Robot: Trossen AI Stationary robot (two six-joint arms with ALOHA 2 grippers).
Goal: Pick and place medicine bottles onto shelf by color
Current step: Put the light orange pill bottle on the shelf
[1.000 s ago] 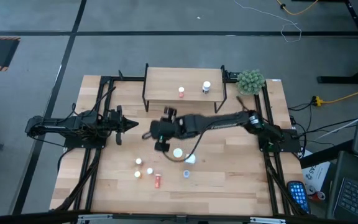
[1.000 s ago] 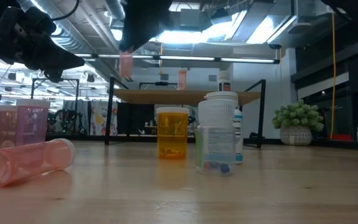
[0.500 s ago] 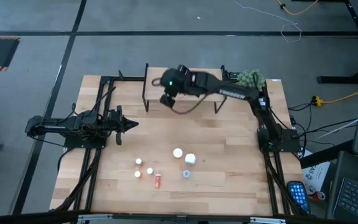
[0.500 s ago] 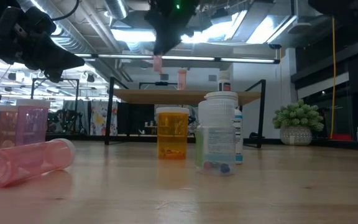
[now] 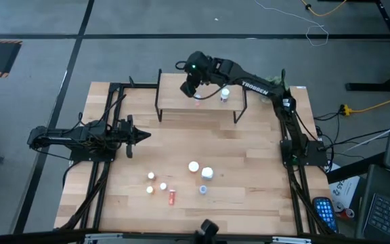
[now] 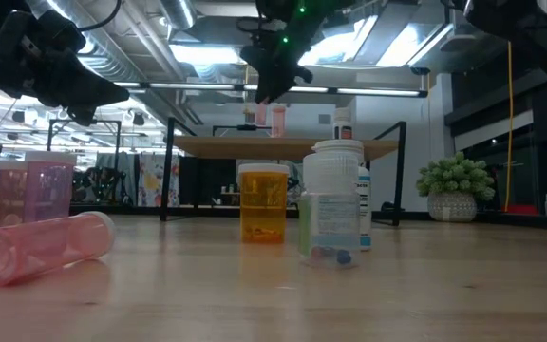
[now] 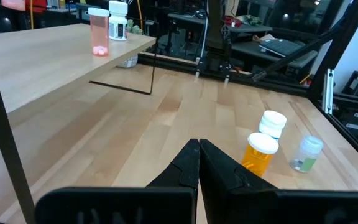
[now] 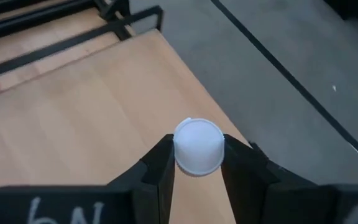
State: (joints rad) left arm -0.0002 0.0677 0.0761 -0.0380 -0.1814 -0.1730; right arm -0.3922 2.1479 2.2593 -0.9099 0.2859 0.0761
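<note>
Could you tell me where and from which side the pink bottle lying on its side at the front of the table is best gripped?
Grip the lying pink bottle across the middle of its body, coming straight down. It lies flat on the table, so its round sides are exposed, and the gap to the upright bottles beside it looks sufficient.

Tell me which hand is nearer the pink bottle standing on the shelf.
Right. The right hand hangs over the shelf just beside that pink bottle; the left hand waits off at the table's left.

From my station the only text I can read is the white "TROSSEN" lettering on the right arm (image 5: 252, 86) in the high view; the bottle labels stay illegible.
</note>
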